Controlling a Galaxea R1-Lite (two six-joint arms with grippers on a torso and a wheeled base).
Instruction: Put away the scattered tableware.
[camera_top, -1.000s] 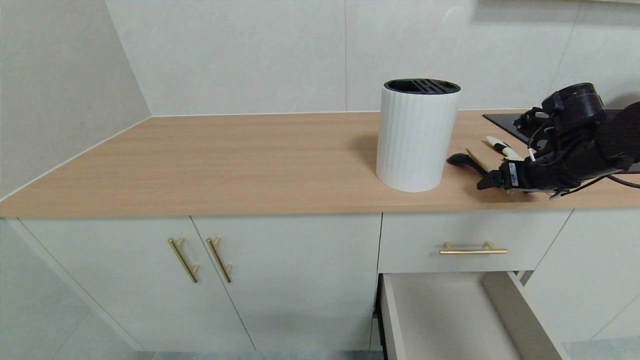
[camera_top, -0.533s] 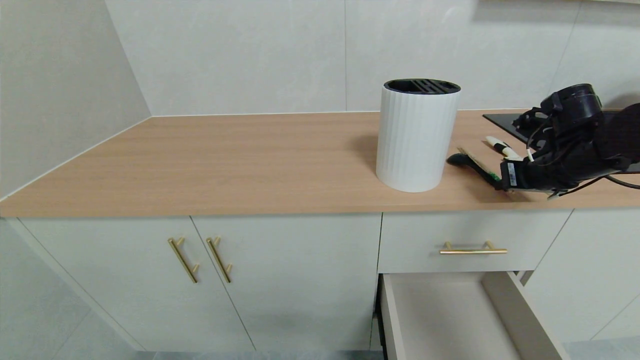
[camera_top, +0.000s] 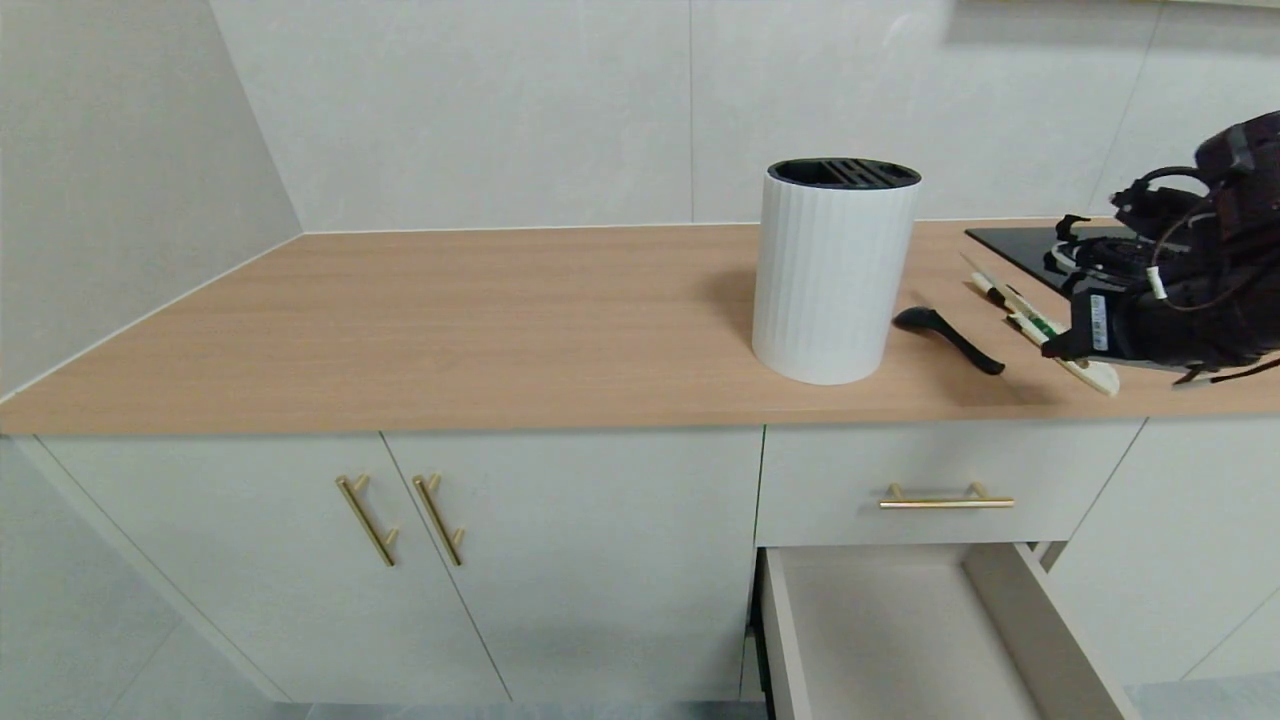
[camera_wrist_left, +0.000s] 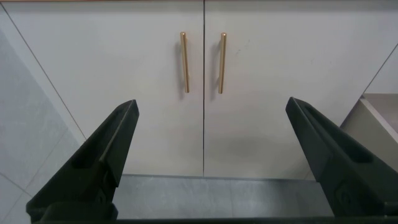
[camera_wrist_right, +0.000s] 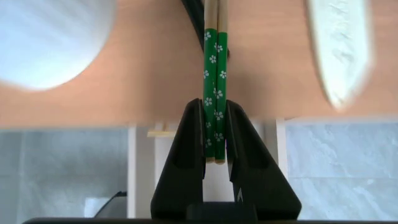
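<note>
Chopsticks (camera_wrist_right: 216, 81) higher now, knife block (camera_top: 835, 270) nearby

A wooden counter (camera_top: 450, 320) runs along a pale tiled wall (camera_top: 480, 110). Under it are two white cupboard doors (camera_top: 250, 560) with gold handles (camera_top: 366, 521). A black stove top (camera_top: 1010, 245) sits at the far right of the counter.

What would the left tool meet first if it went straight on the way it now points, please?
Probably the white double cabinet doors, near the seam between their two gold bar handles. The open left tool faces them with nothing in between, though depth is unclear.
</note>
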